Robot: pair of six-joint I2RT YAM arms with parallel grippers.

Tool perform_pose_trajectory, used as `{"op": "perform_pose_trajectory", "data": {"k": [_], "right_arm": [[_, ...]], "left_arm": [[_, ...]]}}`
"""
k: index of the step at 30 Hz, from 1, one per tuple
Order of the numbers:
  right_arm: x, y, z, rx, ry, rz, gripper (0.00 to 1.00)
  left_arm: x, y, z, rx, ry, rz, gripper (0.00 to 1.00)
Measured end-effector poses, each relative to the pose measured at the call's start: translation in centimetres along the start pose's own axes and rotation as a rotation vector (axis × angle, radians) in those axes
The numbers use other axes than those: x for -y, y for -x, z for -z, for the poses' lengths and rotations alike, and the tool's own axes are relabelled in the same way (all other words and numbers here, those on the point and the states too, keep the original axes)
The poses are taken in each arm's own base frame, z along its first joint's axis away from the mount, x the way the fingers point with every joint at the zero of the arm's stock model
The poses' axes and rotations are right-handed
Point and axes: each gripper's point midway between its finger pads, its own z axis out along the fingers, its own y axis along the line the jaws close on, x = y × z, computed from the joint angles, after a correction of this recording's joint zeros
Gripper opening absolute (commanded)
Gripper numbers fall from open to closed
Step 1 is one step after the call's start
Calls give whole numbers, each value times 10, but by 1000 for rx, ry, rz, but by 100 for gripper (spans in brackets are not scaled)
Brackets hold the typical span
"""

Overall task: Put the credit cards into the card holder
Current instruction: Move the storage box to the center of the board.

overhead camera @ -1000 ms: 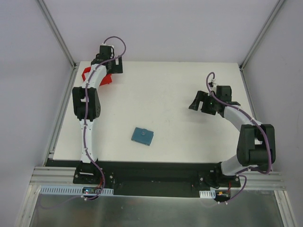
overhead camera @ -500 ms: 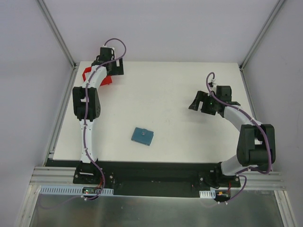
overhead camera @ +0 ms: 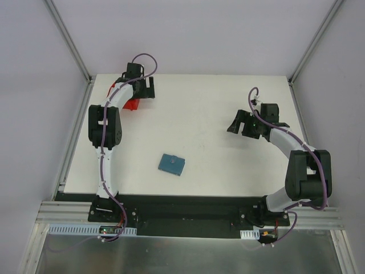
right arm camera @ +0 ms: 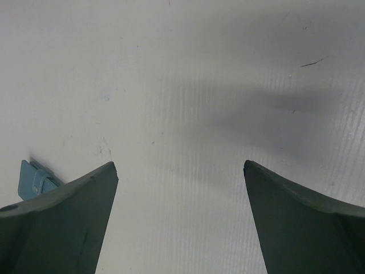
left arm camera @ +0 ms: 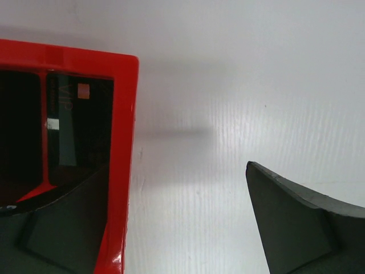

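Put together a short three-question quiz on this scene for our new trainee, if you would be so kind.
1. True or false: the card holder lies folded shut on the table, with neither gripper touching it.
2. What is the left gripper closest to? A) the red bin B) the card holder C) the right arm's base
3. In one word: how do the jaws of the right gripper stand?

Key: 1 true; 2 A; 3 open.
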Motion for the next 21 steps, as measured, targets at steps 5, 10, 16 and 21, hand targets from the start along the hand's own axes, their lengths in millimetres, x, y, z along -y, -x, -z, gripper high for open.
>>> {"op": "perform_pose_trajectory", "data": {"k": [5,10,16,21], "right_arm": [[0,0,0,-1,3,0,94],[-1,0,0,-1,4,0,94],[2,0,1,0,0,-5,94],[6,-4,3,-2,-9,-16,94]], "left_arm": [[19,-18,13,-34,-25,11,92],[53,-42,28,-80,-84,10,92],[103,-72,46,-135,-169,-3,92],[139,-100,63,-185,-227,-8,92]]}}
